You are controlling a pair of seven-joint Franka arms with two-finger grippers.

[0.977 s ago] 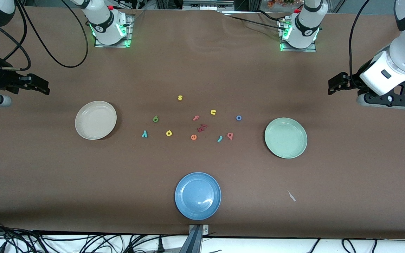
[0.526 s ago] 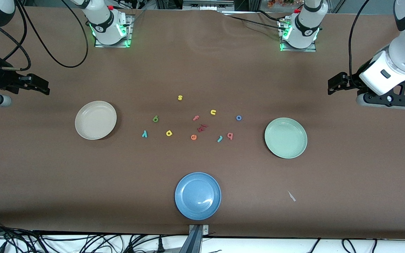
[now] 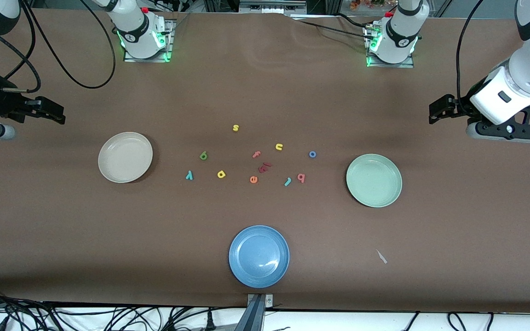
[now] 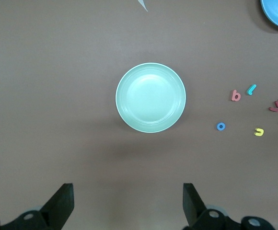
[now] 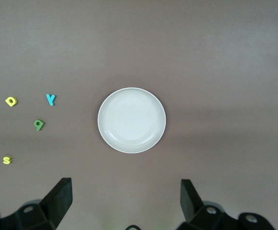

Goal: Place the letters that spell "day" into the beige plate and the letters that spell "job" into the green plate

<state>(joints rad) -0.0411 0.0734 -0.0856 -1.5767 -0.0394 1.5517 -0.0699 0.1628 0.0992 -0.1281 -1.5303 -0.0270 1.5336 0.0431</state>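
The beige plate (image 3: 125, 157) (image 5: 132, 120) lies toward the right arm's end, the green plate (image 3: 374, 180) (image 4: 151, 97) toward the left arm's end. Both plates hold nothing. Between them lie the green d (image 3: 203, 156), teal y (image 3: 189, 174), yellow a (image 3: 221, 174), teal j (image 3: 287, 182), blue o (image 3: 312, 154) and pinkish b (image 3: 301, 177). My left gripper (image 3: 433, 114) (image 4: 128, 201) hangs open over bare table beside the green plate. My right gripper (image 3: 60, 115) (image 5: 125, 196) hangs open over bare table beside the beige plate. Neither holds anything.
A blue plate (image 3: 259, 256) sits near the table's front edge. Among the letters lie a yellow s (image 3: 235, 128), yellow u (image 3: 279, 147), pink f (image 3: 256, 154), orange e (image 3: 253, 179) and a dark red piece (image 3: 264, 167). A white scrap (image 3: 381, 256) lies nearer the camera than the green plate.
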